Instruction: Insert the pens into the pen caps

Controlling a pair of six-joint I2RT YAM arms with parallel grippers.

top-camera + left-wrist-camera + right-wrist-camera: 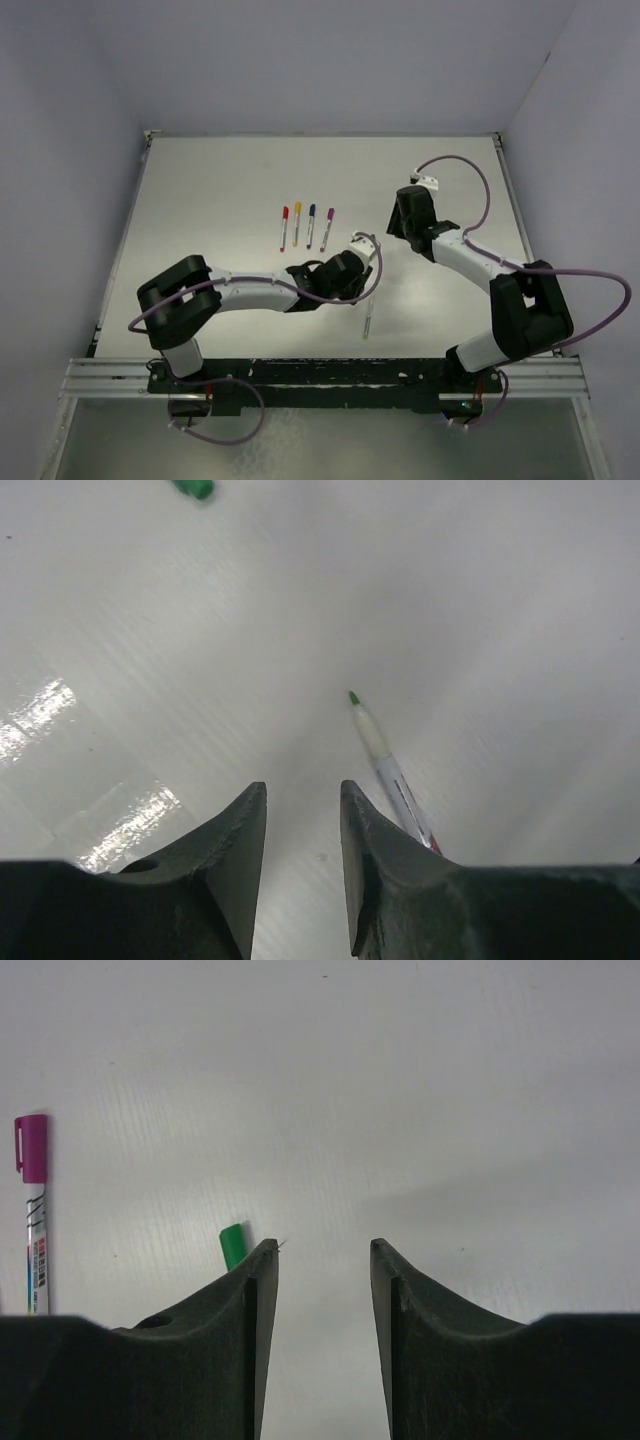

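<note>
Left wrist: pale, green-tipped pen (388,770) lies uncapped; green cap (233,1246) lies separately; both jaws parted, holding nothing.

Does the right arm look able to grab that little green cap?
Probably yes: the green cap lies just beside the open jaws of the right gripper, nothing covering it; a small sideways shift should do.

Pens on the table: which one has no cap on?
The green-tipped pen lying alone; the other four pens, in a row, wear red, yellow, blue and purple caps.
</note>
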